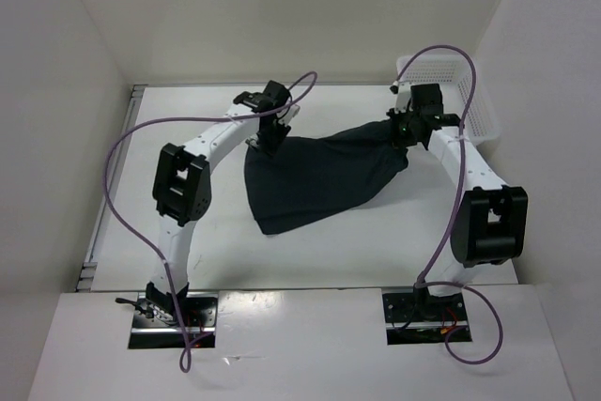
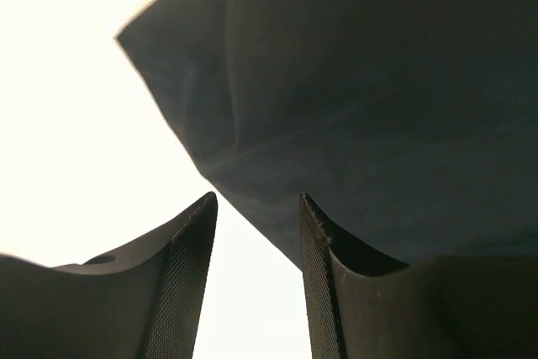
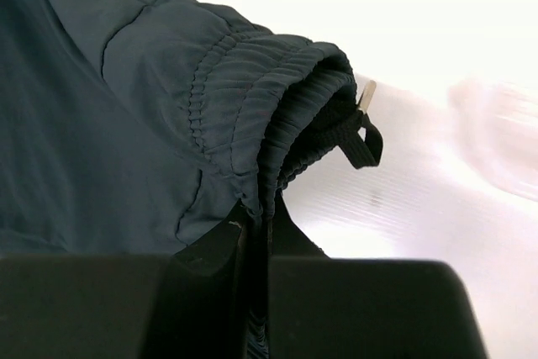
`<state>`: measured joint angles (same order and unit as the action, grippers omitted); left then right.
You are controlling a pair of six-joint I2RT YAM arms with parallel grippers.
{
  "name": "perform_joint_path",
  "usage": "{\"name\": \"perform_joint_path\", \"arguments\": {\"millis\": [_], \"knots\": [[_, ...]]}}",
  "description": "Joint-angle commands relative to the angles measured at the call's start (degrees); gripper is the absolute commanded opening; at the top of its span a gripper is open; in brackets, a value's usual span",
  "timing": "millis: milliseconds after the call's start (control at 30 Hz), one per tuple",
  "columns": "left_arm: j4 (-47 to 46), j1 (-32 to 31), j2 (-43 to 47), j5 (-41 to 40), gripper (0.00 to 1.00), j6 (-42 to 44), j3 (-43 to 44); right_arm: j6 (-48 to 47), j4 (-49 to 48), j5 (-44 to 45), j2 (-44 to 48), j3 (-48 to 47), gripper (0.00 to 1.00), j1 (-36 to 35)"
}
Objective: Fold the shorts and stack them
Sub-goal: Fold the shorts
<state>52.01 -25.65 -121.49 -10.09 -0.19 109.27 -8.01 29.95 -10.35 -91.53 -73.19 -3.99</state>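
The black shorts (image 1: 315,178) lie spread on the white table between the two arms, with a lower point toward the front. My left gripper (image 1: 270,138) is at their upper left corner. In the left wrist view its fingers (image 2: 189,266) stand apart with bare table between them, and the shorts (image 2: 378,107) lie just beyond the tips. My right gripper (image 1: 402,131) is at the upper right corner. In the right wrist view it is shut on the gathered elastic waistband (image 3: 252,124), and a black drawstring end (image 3: 363,142) hangs out.
A white mesh basket (image 1: 470,91) stands at the back right, right behind the right gripper. White walls enclose the table on the left, back and right. Purple cables loop over both arms.
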Motion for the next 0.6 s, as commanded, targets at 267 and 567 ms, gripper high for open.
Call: {"name": "perform_joint_path", "arguments": {"millis": [267, 567], "knots": [[1.34, -1.16, -9.99, 10.08, 0.54, 0.19, 5.86, -4.56, 3.71, 16.14, 1.27, -10.65, 0.0, 4.6], [0.29, -1.68, -13.32, 15.61, 0.55, 0.19, 7.61, -4.29, 1.86, 21.5, -0.93, -12.69, 0.0, -0.46]]}}
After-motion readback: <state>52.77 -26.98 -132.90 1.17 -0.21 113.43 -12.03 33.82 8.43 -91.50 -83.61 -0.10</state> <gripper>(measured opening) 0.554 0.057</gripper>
